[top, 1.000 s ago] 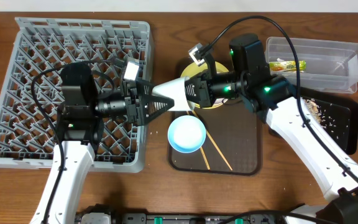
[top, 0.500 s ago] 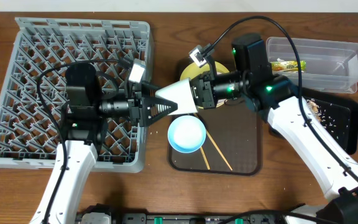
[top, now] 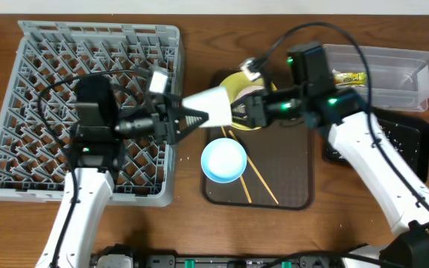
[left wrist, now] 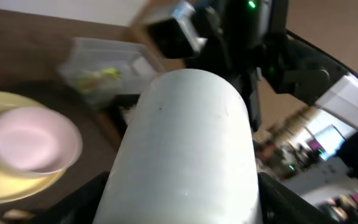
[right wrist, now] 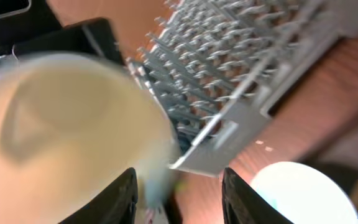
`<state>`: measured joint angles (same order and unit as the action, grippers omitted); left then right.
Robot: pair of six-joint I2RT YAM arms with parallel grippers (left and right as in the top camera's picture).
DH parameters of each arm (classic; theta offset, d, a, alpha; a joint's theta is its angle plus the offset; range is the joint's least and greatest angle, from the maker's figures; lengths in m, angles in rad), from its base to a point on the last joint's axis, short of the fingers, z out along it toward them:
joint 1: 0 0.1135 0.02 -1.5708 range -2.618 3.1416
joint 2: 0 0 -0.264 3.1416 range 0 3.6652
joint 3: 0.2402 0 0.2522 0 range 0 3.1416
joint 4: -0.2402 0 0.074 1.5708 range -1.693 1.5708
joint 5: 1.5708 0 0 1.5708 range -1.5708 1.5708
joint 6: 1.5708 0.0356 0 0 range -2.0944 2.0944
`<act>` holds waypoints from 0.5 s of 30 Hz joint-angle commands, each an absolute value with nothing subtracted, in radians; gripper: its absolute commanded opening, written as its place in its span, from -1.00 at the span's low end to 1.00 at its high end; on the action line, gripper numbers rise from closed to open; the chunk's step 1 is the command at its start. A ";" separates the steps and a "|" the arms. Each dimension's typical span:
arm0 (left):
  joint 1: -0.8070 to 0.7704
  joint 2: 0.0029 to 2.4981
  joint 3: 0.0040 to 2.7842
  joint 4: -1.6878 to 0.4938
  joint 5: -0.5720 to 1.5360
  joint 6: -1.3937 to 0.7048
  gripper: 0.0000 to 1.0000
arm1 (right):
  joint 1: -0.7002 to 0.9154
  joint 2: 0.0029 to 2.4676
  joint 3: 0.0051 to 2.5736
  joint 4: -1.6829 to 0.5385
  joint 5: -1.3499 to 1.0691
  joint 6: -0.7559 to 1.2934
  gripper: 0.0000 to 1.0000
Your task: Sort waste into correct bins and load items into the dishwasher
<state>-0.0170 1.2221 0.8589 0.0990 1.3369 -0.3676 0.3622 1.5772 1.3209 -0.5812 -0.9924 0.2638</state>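
Observation:
My left gripper [top: 188, 117] is shut on the small white cup [top: 208, 103], holding it on its side in the air between the dish rack [top: 51, 89] and the yellow plate [top: 237, 80]. In the left wrist view the cup [left wrist: 191, 149] fills the space between my fingers [left wrist: 182, 199]. My right gripper [top: 238, 113] is open at the cup's mouth end. In the right wrist view the cup [right wrist: 61, 137] sits left of the open jaws [right wrist: 179, 186]. The light blue cup [top: 223, 160] and the chopsticks [top: 255, 179] lie on the brown tray [top: 296, 171].
A small white bowl [left wrist: 27, 140] sits on the yellow plate. The clear tub [top: 393, 74] at the back right holds the yellow-green wrapper [top: 346, 77]. The black tray [top: 415, 141] beside it carries white crumbs [top: 393, 138]. The rack's near corner shows in the right wrist view [right wrist: 241, 81].
The white cup has stayed at about the same height with my left gripper. My right arm has drawn back to the right and its jaws have come off the cup.

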 commanded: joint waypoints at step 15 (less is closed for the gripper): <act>0.258 1.076 0.998 -0.761 0.429 -0.116 0.03 | 0.097 1.507 1.325 -0.969 -0.464 0.023 -0.08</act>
<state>0.2264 1.1336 0.9066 -0.6754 0.7353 -0.1528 0.1234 1.5642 1.3209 -0.9344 -0.6289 0.0910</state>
